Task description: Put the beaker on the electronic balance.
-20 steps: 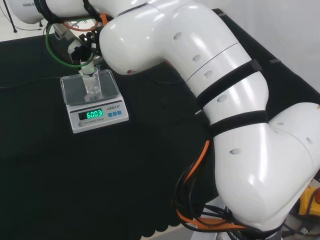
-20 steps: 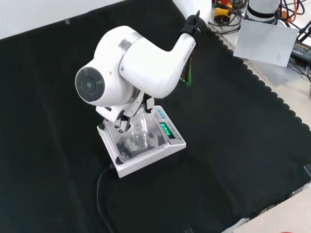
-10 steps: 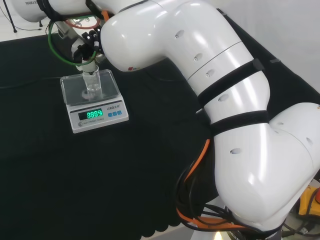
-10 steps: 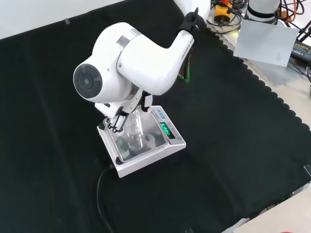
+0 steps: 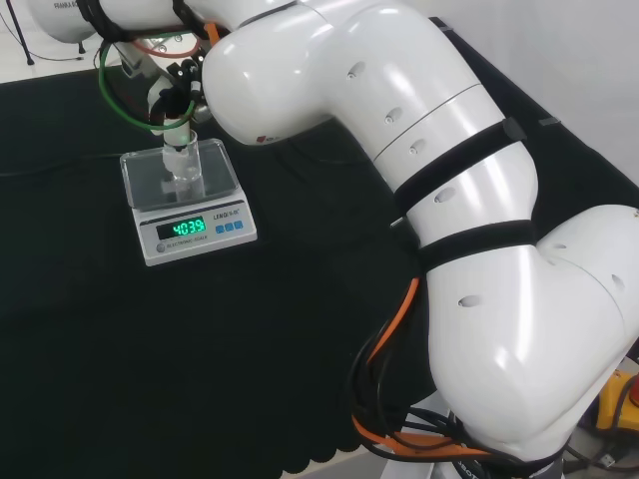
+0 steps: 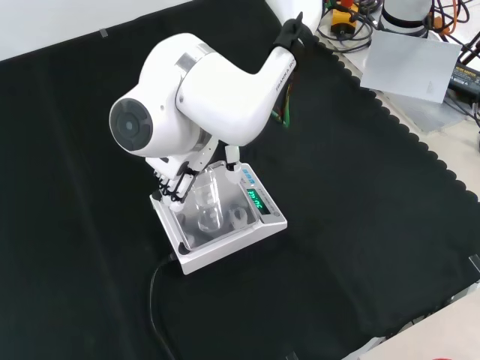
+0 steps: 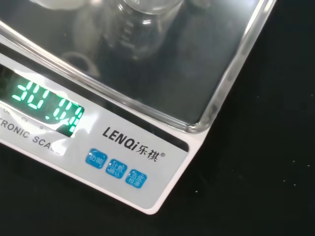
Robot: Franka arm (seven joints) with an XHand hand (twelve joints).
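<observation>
- Now the beaker (image 6: 209,206) stands on the balance (image 6: 266,225) pan.
- Your hand (image 6: 178,182) hovers beside it; I cannot tell the fingers' state.
- Lift straight up, clear of the rim.

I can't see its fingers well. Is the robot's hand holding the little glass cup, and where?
Cannot be told. The beaker stands on the balance, with the hand beside its upper part, but contact isn't clear.

Arm reaching down at the front view's centre left.
Hand (image 6: 184,176) tucked under the big white link, fingers (image 6: 171,191) pointing downward.
</observation>
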